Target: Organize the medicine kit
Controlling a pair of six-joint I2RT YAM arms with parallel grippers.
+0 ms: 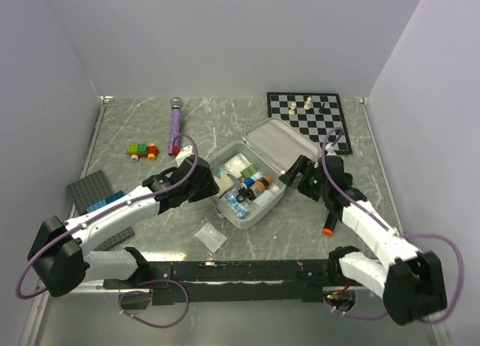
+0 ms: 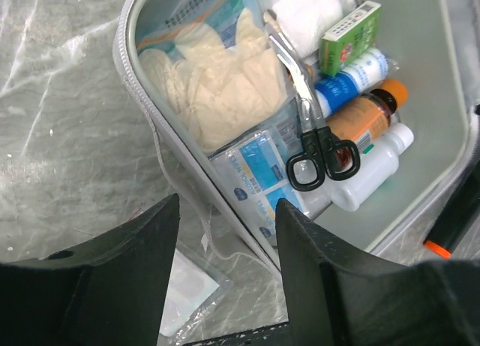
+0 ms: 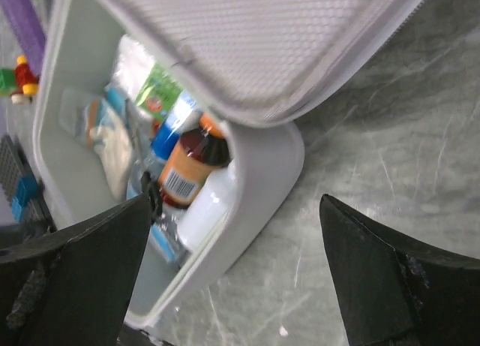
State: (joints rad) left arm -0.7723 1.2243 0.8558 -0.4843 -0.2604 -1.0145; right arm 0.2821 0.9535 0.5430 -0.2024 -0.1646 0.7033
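The medicine kit (image 1: 248, 221) lies open mid-table, its white lid (image 1: 281, 142) folded back at the back right. Inside it are pale gloves (image 2: 225, 83), black-handled scissors (image 2: 319, 147), an amber bottle (image 2: 364, 117), a white bottle (image 2: 375, 162), a green box (image 2: 350, 37) and blue packets (image 2: 255, 173). My left gripper (image 1: 207, 182) hovers at the kit's left rim (image 2: 131, 76), open (image 2: 227, 205), nothing between its fingers. My right gripper (image 1: 297, 173) is at the kit's right side, open wide (image 3: 234, 203), with nothing between its fingers.
A clear plastic packet (image 1: 211, 237) lies in front of the kit. An orange-tipped black marker (image 1: 328, 224) lies by my right arm. A chessboard (image 1: 309, 112) with pieces sits at the back right. A purple microphone (image 1: 175, 124), toy brick car (image 1: 142, 150) and grey baseplate (image 1: 94, 192) are on the left.
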